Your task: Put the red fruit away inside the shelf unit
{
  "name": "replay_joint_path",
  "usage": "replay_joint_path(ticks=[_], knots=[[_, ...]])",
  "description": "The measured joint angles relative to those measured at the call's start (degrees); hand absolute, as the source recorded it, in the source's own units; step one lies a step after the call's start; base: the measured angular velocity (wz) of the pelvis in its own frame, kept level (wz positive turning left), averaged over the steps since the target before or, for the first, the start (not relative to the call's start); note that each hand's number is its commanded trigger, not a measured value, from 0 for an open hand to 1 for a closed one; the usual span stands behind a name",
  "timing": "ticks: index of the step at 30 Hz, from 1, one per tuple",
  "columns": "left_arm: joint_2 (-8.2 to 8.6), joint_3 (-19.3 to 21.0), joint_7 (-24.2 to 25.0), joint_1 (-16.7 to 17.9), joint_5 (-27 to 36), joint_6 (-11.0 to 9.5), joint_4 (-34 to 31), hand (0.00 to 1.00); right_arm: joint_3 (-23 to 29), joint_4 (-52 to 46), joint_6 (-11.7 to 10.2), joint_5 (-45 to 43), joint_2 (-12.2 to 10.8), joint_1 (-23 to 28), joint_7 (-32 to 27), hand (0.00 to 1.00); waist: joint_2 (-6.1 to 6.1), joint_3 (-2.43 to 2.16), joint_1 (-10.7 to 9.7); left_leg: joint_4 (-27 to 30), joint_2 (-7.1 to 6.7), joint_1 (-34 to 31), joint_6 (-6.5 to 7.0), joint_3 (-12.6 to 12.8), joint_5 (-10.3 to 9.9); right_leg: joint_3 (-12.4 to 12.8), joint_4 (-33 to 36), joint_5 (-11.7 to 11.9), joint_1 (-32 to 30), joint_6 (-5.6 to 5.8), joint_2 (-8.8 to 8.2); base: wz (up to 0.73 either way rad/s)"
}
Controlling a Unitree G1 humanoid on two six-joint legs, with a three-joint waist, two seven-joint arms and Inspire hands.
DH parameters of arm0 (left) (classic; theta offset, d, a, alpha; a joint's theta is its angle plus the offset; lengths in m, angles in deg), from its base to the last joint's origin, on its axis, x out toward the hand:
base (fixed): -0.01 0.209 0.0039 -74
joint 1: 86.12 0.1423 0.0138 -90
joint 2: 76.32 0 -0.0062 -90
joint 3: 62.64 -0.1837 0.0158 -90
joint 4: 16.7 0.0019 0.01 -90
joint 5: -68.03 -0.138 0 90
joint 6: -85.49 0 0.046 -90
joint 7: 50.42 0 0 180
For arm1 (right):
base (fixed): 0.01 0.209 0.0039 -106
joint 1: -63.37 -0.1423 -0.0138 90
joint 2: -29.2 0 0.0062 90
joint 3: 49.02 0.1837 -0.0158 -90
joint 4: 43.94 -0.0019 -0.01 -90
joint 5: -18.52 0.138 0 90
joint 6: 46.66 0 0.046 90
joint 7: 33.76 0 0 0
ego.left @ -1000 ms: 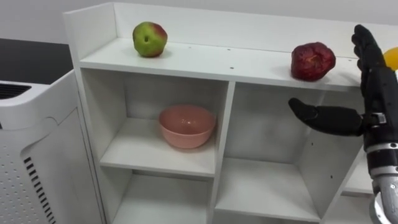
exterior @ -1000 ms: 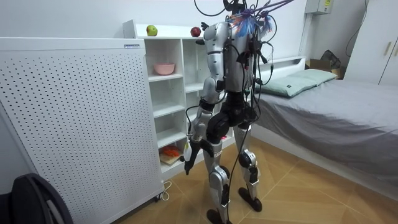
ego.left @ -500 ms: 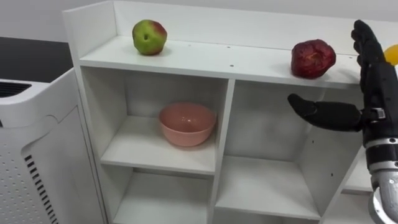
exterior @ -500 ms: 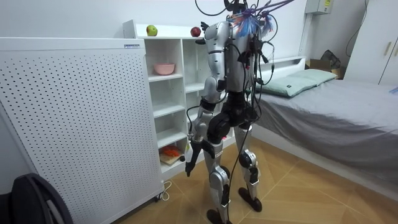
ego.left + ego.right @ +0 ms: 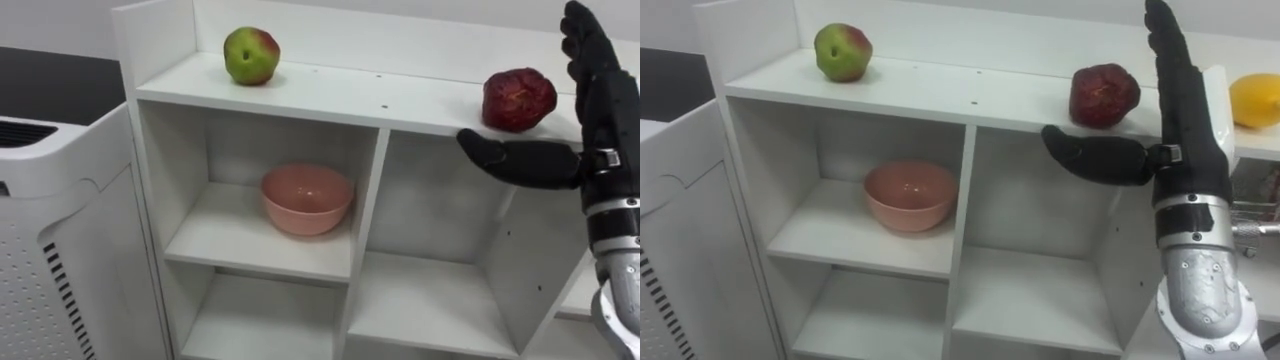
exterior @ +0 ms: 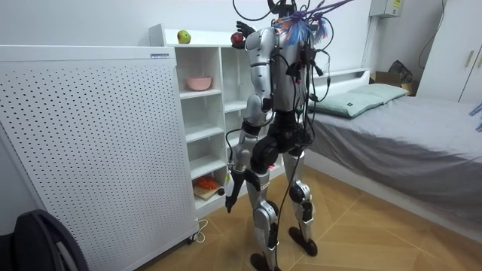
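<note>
I am holding my right hand (image 5: 1188, 140) open before the white wooden closet (image 5: 940, 95), fingers pointing straight up, thumb stretched out. The dark red apple (image 5: 1103, 96) is sitting on the top shelf at ten o'clock from my palm, with the round green-red apple (image 5: 842, 52) lying far off toward nine.
</note>
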Motion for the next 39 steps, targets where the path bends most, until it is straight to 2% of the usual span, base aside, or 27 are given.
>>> replay_joint_path(ticks=[5, 16, 22, 32, 36, 39], knots=[[-0.01, 0.0, 0.0, -0.3, 0.0, 0.0, -0.1, 0.0, -1.5, -0.5, -1.2, -0.2, 0.6, -0.1, 0.5, 1.0, 0.29, 0.17, -0.1, 0.1, 0.0, -0.5, 0.0, 0.0, 0.0, 0.0, 0.0, 0.0, -0.1, 0.0, 0.0, 0.0], [-0.02, 0.0, 0.0, -0.2, 0.0, 0.0, -0.1, 0.0, -1.5, -1.3, -1.2, -0.2, 1.6, -0.1, 0.4, 1.0, 0.47, 0.1, -0.2, 0.1, -0.01, -0.2, 0.0, 0.1, 0.0, 0.2, 0.0, 0.0, -0.1, 0.0, 0.02, 0.0], [-0.02, -0.1, -0.1, -0.8, 0.7, -0.1, 0.0, 0.0, -2.1, -2.0, -1.3, -0.2, 1.7, -0.1, 0.6, 1.0, 1.12, 0.1, -0.2, 0.1, 0.0, 0.2, 0.0, 0.2, 0.0, 0.3, 0.0, 0.0, 0.3, -0.01, 0.02, 0.0], [-0.02, -0.1, -0.4, -1.5, 0.1, -2.3, 1.0, 0.0, -4.9, -7.6, -1.2, -4.7, 1.7, -0.1, 6.3, 1.0, 1.19, 0.11, 0.1, 0.1, 0.04, 0.2, 0.0, 0.9, 0.0, 0.5, 0.0, 0.1, 0.0, -0.12, 0.02, -0.03], [-0.03, -0.2, -0.5, -1.8, 0.1, -2.3, 2.3, 0.0, -5.2, -11.8, -1.4, -4.7, 1.6, -0.1, 8.4, 1.0, 1.17, 0.09, 0.4, 0.1, 0.06, 0.3, 0.0, 1.1, 0.0, 0.4, 0.0, 0.1, 0.0, -0.17, 0.01, -0.01], [-0.03, -0.3, -0.5, -2.2, 0.0, -2.3, 2.9, 0.0, -6.1, -14.5, -1.4, -5.2, 0.8, 0.1, 9.4, 1.0, 1.23, 0.12, 1.0, 0.1, 0.09, 0.1, 0.0, 1.4, 0.0, 0.8, 0.1, 0.1, 0.0, -0.21, 0.02, -0.06]])
